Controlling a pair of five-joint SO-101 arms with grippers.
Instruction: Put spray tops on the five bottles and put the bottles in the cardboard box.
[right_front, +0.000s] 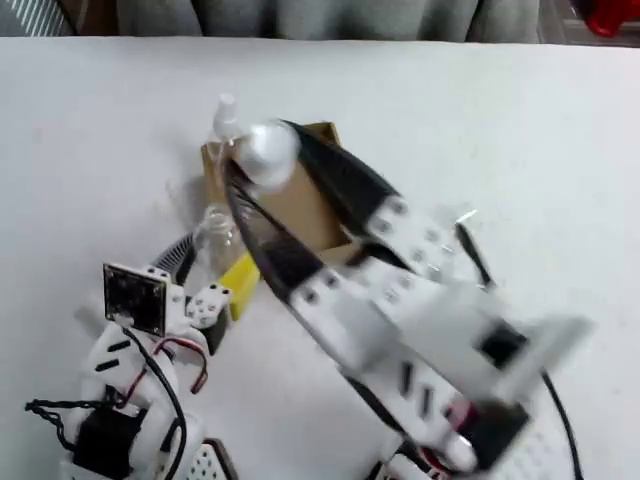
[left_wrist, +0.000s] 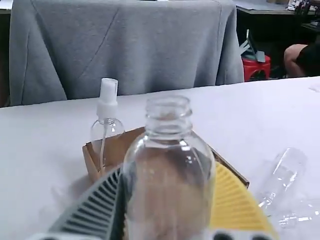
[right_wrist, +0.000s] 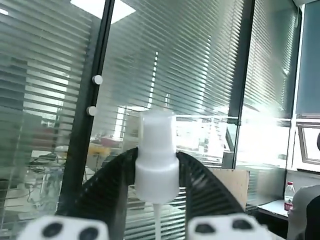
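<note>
We see the left pincer (left_wrist: 169, 210) closed on an uncapped bottle (left_wrist: 169, 150). The bottle is clear and stands upright, long axis vertical and open neck up, just beside the cardboard box (left_wrist: 95, 157). The right pincer (right_wrist: 156, 170) grips a white spray top (right_wrist: 156, 155) by its collar, with its thin tube running back between the fingers. In the high view it hangs over the box. A capped bottle (left_wrist: 106, 125) stands upright at the box's far corner, inside it as far as we can tell. Another clear bottle (left_wrist: 285, 170) lies on its side on the white worktop (left_wrist: 40, 150), which runs well past the box to its far edge.
</note>
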